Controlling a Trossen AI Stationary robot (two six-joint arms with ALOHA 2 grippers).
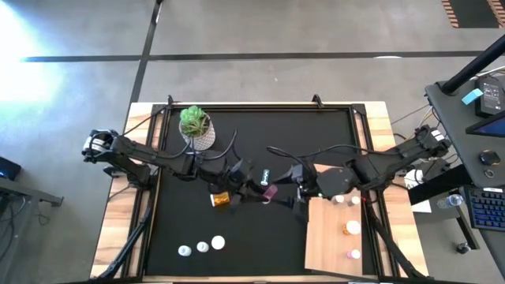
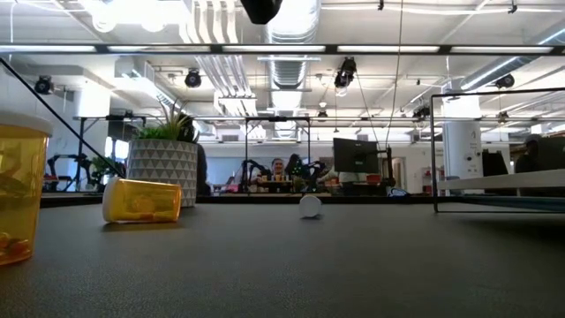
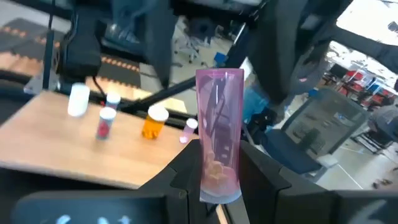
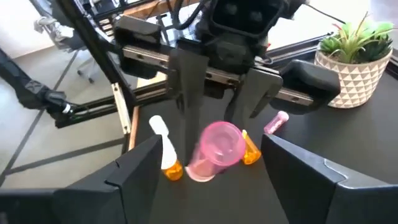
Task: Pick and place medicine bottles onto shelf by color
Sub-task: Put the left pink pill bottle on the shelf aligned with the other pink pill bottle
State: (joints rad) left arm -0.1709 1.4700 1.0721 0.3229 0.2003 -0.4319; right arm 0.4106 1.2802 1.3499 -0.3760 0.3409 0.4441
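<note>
A pink medicine bottle (image 3: 219, 124) hangs above the black mat (image 1: 260, 237), and my left gripper (image 1: 256, 188) is shut on it, reaching level from the table's left. My right gripper (image 1: 298, 189) faces it from the right. Its open fingers (image 4: 137, 174) stand wide on either side of the bottle's end (image 4: 217, 148) without touching it. The shelf (image 1: 327, 244), a pale board at the near right, carries several small bottles, among them an orange one (image 3: 154, 121). One orange bottle (image 1: 221, 199) lies on the mat under my left gripper. Three white-capped bottles (image 1: 203, 247) stand near the front edge. My left gripper pinches the pink bottle's end nearest the wrist (image 3: 217, 177) between its two fingers (image 3: 186, 174). The fingers point level toward the table's right and lie along the bottle. The rest of the bottle sticks out past the fingertips, clear of the mat.
A potted green plant (image 1: 196, 126) stands at the far left of the mat. The low view shows an orange bottle (image 2: 18, 194) close by, another lying on its side (image 2: 141, 200), and the raised shelf's edge (image 2: 499, 183) at the right.
</note>
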